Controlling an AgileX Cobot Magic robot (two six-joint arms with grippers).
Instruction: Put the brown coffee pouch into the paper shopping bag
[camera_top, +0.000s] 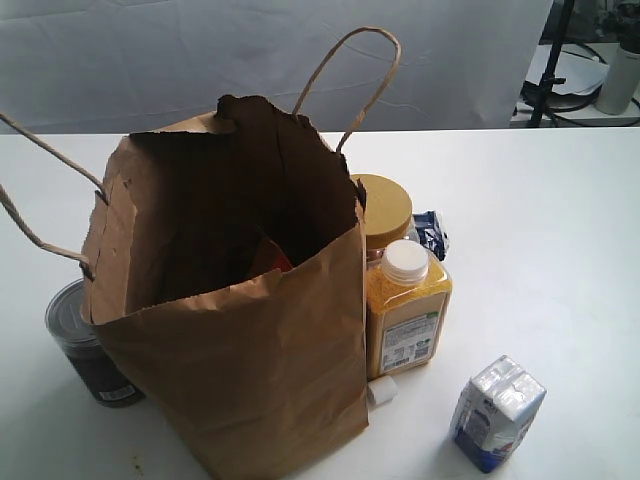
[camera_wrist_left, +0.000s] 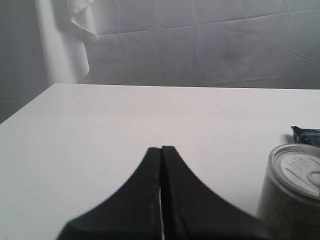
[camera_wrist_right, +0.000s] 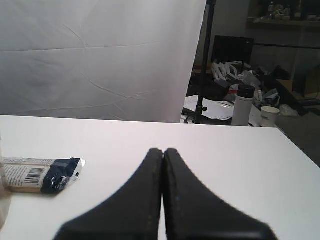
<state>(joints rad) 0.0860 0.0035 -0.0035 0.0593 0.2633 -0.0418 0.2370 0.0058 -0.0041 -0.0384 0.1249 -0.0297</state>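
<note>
Our left gripper is closed and holds nothing, near the tin can. By the bench's near edge the paper shopping bag stands open. A red-orange patch inside it looks like the brown coffee pouch, so we judge the task essentially done. Our right gripper is closed, also holding nothing. The bench is plain white, and a creased white backdrop hangs behind its far edge.
</note>
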